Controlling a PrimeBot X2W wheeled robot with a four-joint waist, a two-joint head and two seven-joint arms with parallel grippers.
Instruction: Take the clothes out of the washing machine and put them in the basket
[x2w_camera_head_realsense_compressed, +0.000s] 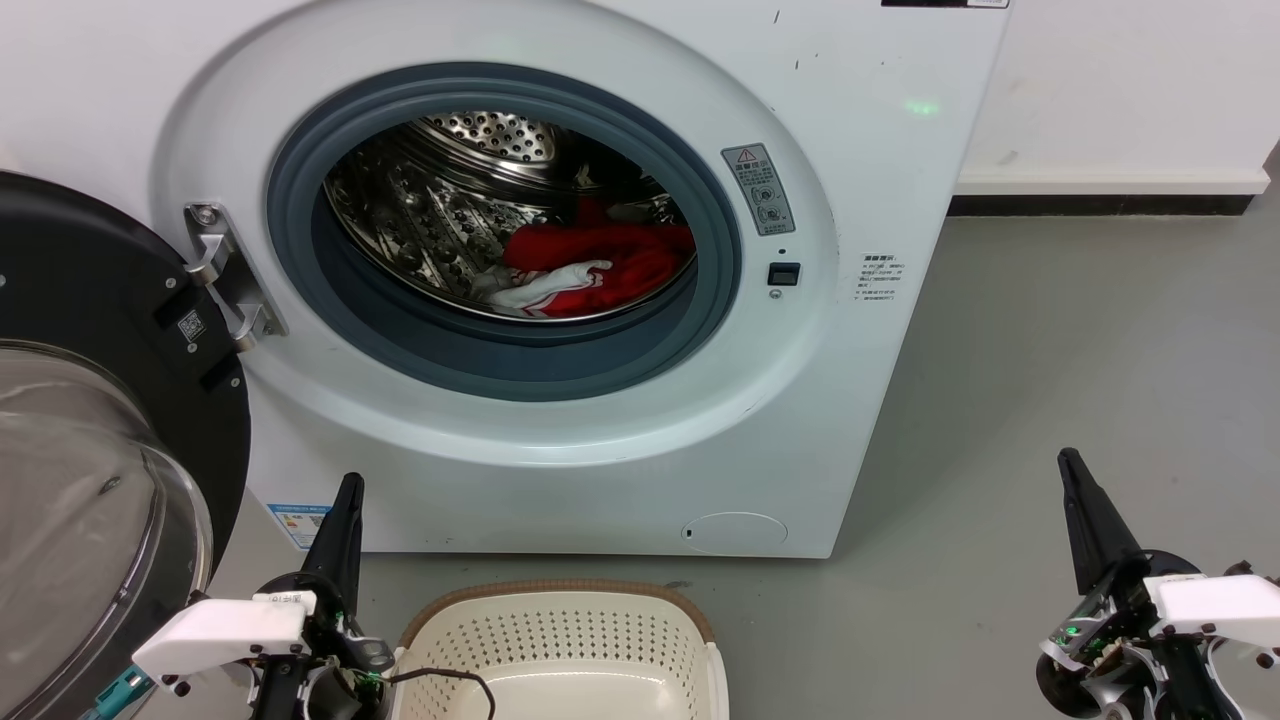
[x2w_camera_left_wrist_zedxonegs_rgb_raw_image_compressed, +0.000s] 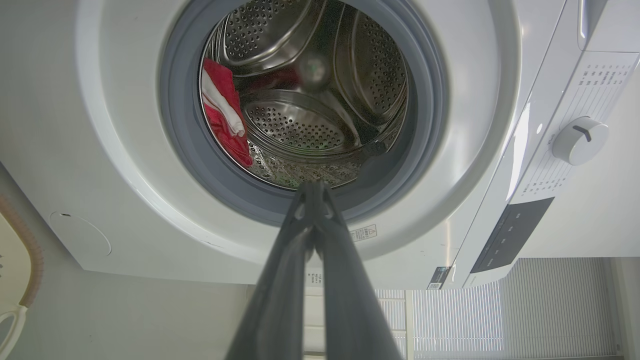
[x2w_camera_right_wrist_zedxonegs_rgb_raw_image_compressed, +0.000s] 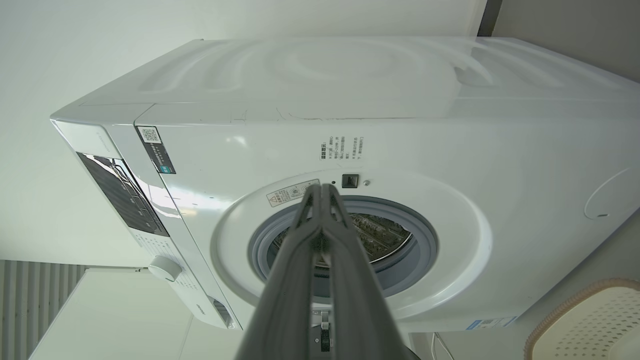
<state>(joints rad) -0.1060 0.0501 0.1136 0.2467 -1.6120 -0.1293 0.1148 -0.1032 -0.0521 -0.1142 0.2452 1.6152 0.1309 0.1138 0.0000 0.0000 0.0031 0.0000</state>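
Extraction step not started: clothes (x2w_camera_head_realsense_compressed: 600, 262) lie in the washing machine (x2w_camera_head_realsense_compressed: 790, 440) drum at upper centre, left gripper (x2w_camera_head_realsense_compressed: 348, 492) and right gripper (x2w_camera_head_realsense_compressed: 1068, 464) are clenched empty; next, open one and reach in

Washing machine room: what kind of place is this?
Probably a laundry room: a white front-loading washing machine with its door open, red clothes in its steel drum, and a cream laundry basket in front.

Clothes (x2w_camera_head_realsense_compressed: 600, 265) in washing machine (x2w_camera_head_realsense_compressed: 560, 440) drum; door (x2w_camera_head_realsense_compressed: 90, 440) swung open at left; basket (x2w_camera_head_realsense_compressed: 560, 650) on floor (x2w_camera_head_realsense_compressed: 1050, 400) before machine.
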